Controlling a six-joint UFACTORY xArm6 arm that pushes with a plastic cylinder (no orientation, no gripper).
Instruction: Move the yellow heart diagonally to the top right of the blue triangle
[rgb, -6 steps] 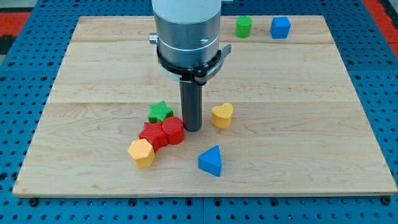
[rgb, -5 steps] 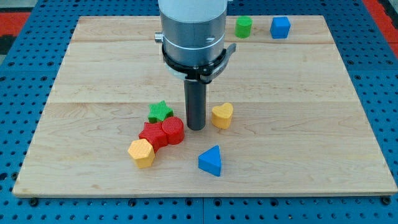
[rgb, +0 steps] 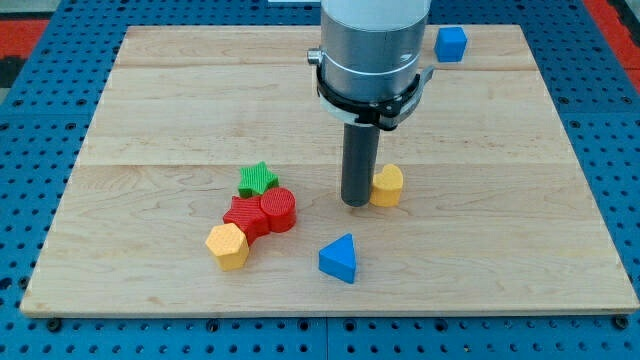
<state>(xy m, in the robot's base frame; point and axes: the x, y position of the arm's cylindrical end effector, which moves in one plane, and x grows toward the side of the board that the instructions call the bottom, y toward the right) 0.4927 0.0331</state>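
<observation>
The yellow heart (rgb: 389, 186) lies right of the board's middle. My tip (rgb: 357, 203) touches its left side. The blue triangle (rgb: 339, 259) lies below and to the left of the heart, near the view's bottom. The heart is up and to the right of the triangle, with a gap between them.
A cluster sits at the left of the tip: a green star (rgb: 258, 179), a red star (rgb: 243, 215), a red cylinder (rgb: 278, 210) and an orange hexagon (rgb: 227, 246). A blue cube (rgb: 451, 44) stands at the top right. The arm's body hides the green block beside it.
My tip has moved to the view's right, away from the red cylinder, and pushed the yellow heart rightwards. The arm now hides the green block at the top.
</observation>
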